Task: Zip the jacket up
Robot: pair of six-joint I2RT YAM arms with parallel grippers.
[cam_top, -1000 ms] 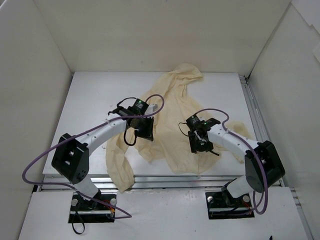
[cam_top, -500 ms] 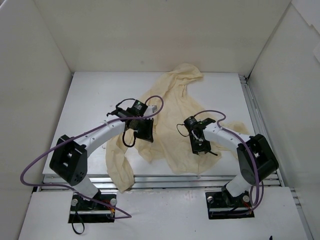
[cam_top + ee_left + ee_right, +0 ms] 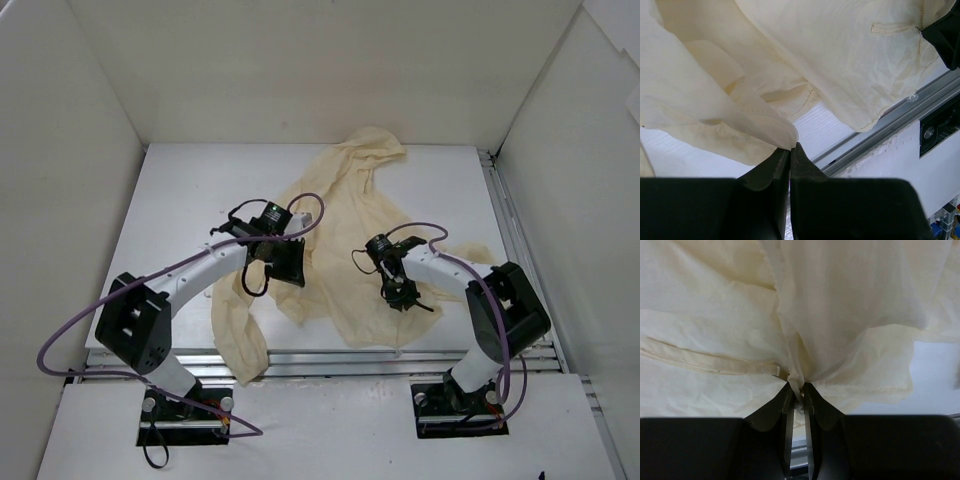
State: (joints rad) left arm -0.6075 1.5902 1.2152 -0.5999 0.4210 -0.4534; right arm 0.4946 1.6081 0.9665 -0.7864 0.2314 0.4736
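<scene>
The pale cream jacket lies crumpled on the white table, its hood toward the back wall. My left gripper is over the jacket's left part. In the left wrist view it is shut, pinching a thin fold of the jacket's edge lifted off the table. My right gripper sits at the jacket's right front part. In the right wrist view it is shut on a bunched tuft of jacket fabric, right beside a stitched band. I cannot make out the zipper's teeth or slider.
One sleeve hangs over the table's near edge. An aluminium rail runs along that edge. White enclosure walls stand at the left, back and right. Bare tabletop lies left of the jacket.
My right gripper has closed its jaws onto the jacket fabric and shifted slightly left, its elbow drawing nearer. The left gripper stays shut, nudged slightly toward the near edge.
</scene>
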